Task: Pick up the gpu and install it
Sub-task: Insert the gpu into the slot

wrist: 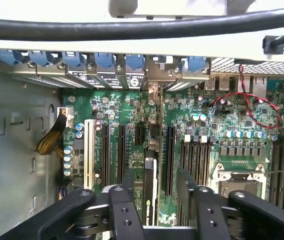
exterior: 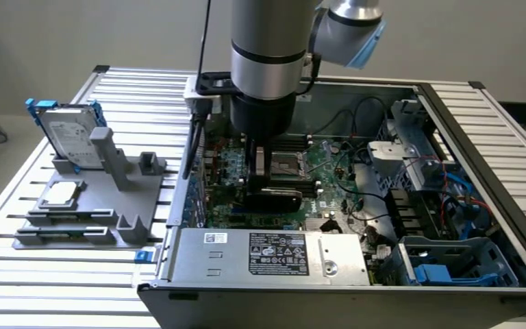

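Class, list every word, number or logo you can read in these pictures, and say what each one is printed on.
Only the Dell logo on the motherboard can be read for certain.
power supply label: black and white panels of print, too small to read.
white sticker beside it: too small to read.
Green mark on the gpu: blurred, unreadable.
slot bracket stickers: too small to read.

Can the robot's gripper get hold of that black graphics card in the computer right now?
Probably yes: the gripper hangs right over the gpu, one open finger on each side, nothing in between.
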`<control>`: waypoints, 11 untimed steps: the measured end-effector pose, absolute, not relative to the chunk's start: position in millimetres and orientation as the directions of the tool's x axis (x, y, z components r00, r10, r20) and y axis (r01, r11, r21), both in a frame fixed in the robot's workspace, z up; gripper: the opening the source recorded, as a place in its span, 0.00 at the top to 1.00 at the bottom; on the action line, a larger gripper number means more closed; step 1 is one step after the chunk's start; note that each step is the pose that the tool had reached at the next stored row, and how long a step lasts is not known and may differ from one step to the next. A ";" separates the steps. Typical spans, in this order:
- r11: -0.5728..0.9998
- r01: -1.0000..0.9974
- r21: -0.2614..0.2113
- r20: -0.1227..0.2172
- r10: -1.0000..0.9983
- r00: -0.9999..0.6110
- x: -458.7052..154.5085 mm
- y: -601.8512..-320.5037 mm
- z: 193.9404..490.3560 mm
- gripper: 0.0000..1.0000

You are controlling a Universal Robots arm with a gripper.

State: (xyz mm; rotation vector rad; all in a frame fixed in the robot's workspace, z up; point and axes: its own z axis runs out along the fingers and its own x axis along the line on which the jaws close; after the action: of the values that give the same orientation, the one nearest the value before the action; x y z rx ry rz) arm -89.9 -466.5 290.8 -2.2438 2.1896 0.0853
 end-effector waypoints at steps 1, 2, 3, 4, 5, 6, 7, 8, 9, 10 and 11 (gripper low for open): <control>-0.026 -0.999 0.034 -0.043 -0.999 0.024 -89.9 -466.4 292.8 0.56; -0.026 -0.999 0.035 -0.043 -0.999 0.025 -89.8 -466.4 294.3 0.62; -0.026 -0.999 0.035 -0.043 -0.999 0.025 -89.7 -466.3 295.0 0.68; -0.026 -0.999 0.035 -0.043 -0.999 0.025 -89.7 -466.3 295.0 0.74; -0.026 -0.999 0.035 -0.043 -0.999 0.025 -89.7 -466.3 295.0 0.74; -0.027 -0.999 0.035 -0.043 -0.999 0.025 -89.7 -466.3 295.0 0.80; -0.027 -0.999 0.035 -0.043 -0.999 0.025 -89.7 -466.3 295.0 0.80; -0.027 -0.999 0.035 -0.043 -0.999 0.025 -89.7 -466.3 295.1 0.86; -0.027 -0.999 0.035 -0.043 -0.999 0.025 -89.7 -466.3 295.1 0.89; -0.027 -0.999 0.035 -0.043 -0.999 0.025 -89.7 -466.3 295.1 0.89; -0.027 -0.999 0.035 -0.043 -0.999 0.025 -89.7 -466.3 295.1 0.89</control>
State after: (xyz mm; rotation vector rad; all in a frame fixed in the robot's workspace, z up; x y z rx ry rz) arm -89.7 -466.3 295.1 -2.2455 2.1884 0.0866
